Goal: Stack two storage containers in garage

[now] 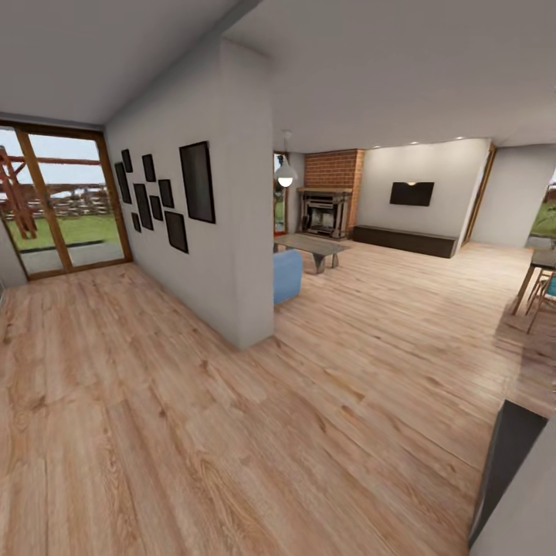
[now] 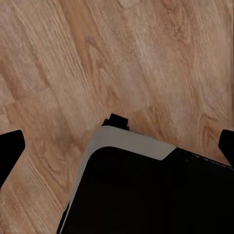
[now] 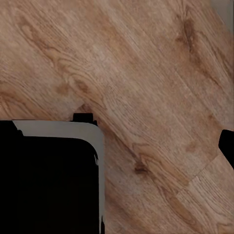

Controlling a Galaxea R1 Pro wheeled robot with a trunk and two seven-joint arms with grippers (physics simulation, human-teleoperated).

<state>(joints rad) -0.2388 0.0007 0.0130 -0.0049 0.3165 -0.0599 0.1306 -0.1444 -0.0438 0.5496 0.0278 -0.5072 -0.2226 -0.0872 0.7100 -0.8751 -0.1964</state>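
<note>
Robot in transit on wood-plank floor (image 1: 232, 432), brick chimney (image 1: 333, 170) of living room ahead. Left fingers (image 2: 10, 148) and right fingers (image 3: 227, 144) spread wide, nothing between them. Containers unseen. Risk: base clipping partition wall (image 1: 232, 255) when turning.

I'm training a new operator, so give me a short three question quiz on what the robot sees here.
1. True or false: the fireplace stands against a red brick chimney.
2. What covers the floor under both arms? A) grey concrete B) light wood planks C) carpet
3. Fill in: between the picture wall and the fireplace stands a low grey ____.

Key: 1 true; 2 B; 3 table.
</note>
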